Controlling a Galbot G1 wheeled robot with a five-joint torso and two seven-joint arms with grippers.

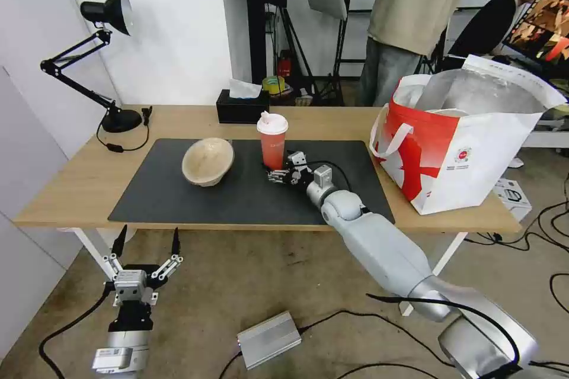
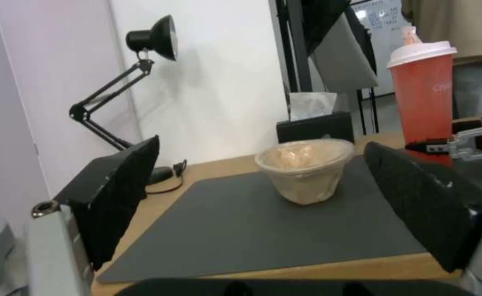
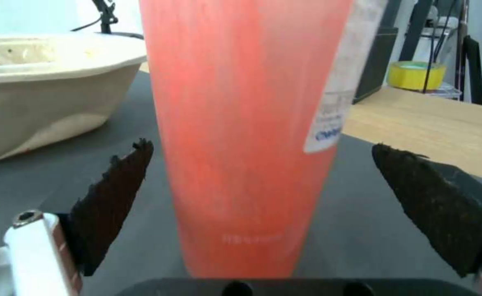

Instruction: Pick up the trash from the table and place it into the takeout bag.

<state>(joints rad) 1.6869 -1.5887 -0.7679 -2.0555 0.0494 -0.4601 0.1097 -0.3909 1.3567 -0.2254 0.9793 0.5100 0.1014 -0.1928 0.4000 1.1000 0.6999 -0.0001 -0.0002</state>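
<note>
On the dark mat of the table (image 1: 71, 189), a tall red drink cup (image 1: 272, 141) with a white lid stands upright. My right gripper (image 1: 280, 168) is at its base, open, one finger on each side. In the right wrist view the cup (image 3: 241, 135) stands between the fingertips (image 3: 125, 176) with gaps on both sides. A beige pulp bowl (image 1: 207, 161) sits on the mat left of the cup. My left gripper (image 1: 150, 231) is held open in front of the table's front edge, facing the bowl (image 2: 306, 174). The red-and-white takeout bag (image 1: 462, 148) stands open at the table's right end.
A black tissue box (image 1: 242, 108) sits at the table's back edge behind the cup. A black desk lamp (image 1: 112, 12) stands at the back left corner. A person stands behind the table near the bag. A silver box (image 1: 269, 340) and cables lie on the floor.
</note>
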